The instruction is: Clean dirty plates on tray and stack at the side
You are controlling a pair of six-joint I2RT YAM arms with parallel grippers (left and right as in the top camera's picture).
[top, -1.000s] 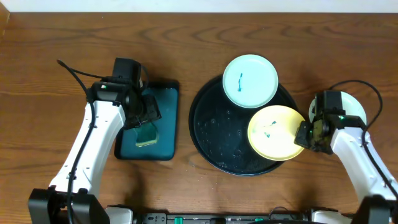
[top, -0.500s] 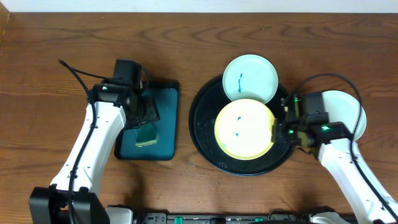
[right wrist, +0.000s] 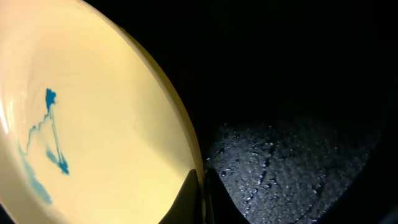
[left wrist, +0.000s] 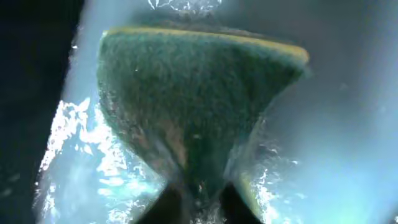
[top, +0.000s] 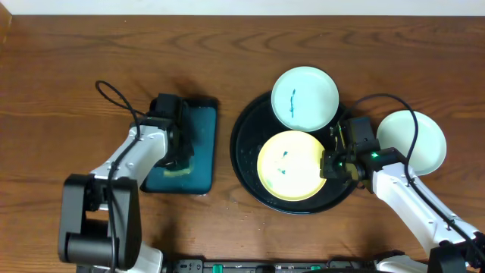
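Observation:
A pale yellow plate (top: 292, 165) with small blue smears lies in the black tray (top: 246, 144). My right gripper (top: 327, 165) is shut on its right rim. In the right wrist view the rim of the yellow plate (right wrist: 93, 124) runs between the closed fingers of the right gripper (right wrist: 203, 196), above the wet tray (right wrist: 292, 155). A cyan plate (top: 305, 97) with a blue smear rests on the tray's far rim. Another cyan plate (top: 415, 142) sits on the table to the right. My left gripper (top: 180, 163) is down in the teal tray, and in its own view this gripper (left wrist: 198, 202) pinches the green sponge (left wrist: 199, 106).
The rectangular teal tray (top: 201, 129) stands left of the black tray and holds water. Bare brown tabletop lies along the far side and at the left. Cables loop above both arms.
My right gripper has dragged the yellow plate left, from the tray's right edge to its middle. The left gripper has dropped into the teal tray and closed on the sponge.

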